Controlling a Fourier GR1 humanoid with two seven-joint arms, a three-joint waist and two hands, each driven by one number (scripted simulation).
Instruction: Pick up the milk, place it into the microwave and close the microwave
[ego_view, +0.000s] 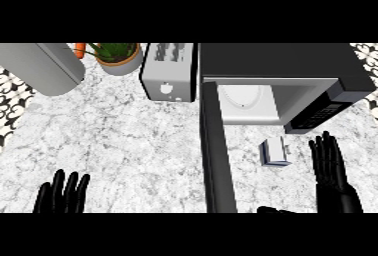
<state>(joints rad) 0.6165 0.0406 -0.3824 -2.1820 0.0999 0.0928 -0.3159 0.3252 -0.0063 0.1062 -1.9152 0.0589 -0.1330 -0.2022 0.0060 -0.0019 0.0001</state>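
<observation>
Head view, looking steeply down. Both hands enter from the lower edge; almost nothing of the forearms shows. The left hand (63, 194) sits at the lower left, fingers straight and pointing toward the top of the view, slightly spread, holding nothing. The right hand (332, 176) sits at the lower right and reaches further up the view than the left, fingers likewise straight, held close together and pointing upward, its thumb (275, 210) extended sideways toward the left along the lower edge. Neither hand grasps anything.
</observation>
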